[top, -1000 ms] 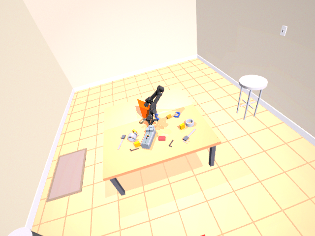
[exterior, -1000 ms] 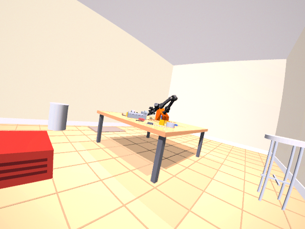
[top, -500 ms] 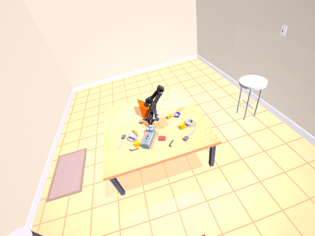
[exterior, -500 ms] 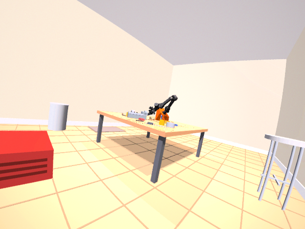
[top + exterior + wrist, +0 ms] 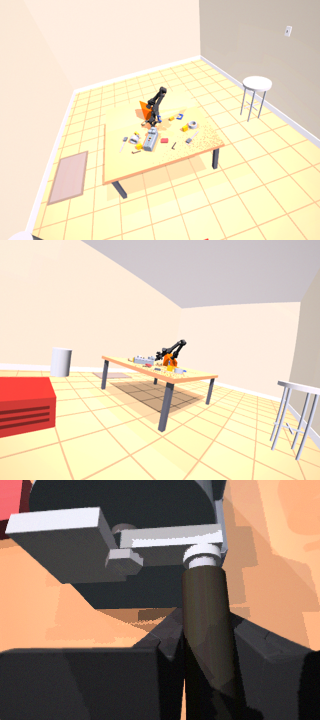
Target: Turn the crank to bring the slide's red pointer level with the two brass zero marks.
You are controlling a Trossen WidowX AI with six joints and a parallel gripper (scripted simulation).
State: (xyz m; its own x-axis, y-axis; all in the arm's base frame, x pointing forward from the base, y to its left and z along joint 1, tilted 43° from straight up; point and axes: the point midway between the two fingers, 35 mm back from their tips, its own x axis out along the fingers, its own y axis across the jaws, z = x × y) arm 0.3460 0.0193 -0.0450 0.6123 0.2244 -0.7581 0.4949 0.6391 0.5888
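Gripper (image 5: 207, 645) clamped on dark handle (image 5: 206, 615) of crank; fingers press both sides of it in wrist view. Handle runs up to a white collar (image 5: 202, 555) at end of grey crank arm (image 5: 170, 537), arm lying roughly horizontal across the dark round end of machine. Grey block (image 5: 60, 542) sits left of arm, w/ small grey step where they meet.

Top view: grey machine (image 5: 150, 139) lies mid-tabletop (image 5: 121, 165), long axis running toward arm (image 5: 156, 103); gripper at its far end. Small red/dark spots on machine's top face, pointer vs brass marks too small to tell.

Around machine: red block (image 5: 164, 140) just right; yellow cube (image 5: 139, 146) and white ring (image 5: 134, 139) on left; dark hex key (image 5: 173, 145) further right. Yellow cube #2 (image 5: 185, 128) and tape roll (image 5: 192, 124) nr right side, blue clamp (image 5: 179, 116) behind them. Orange cone-like shape (image 5: 144, 109) beside arm base. Fine red specks scattered over right part of tabletop.

Ext view: arm (image 5: 173, 348) bent over tabletop (image 5: 191, 376), reaching left to machine (image 5: 143, 360). Red cabinet (image 5: 25, 405) on floor at left, white bin (image 5: 61, 361) by wall, stool (image 5: 297, 415) at right.
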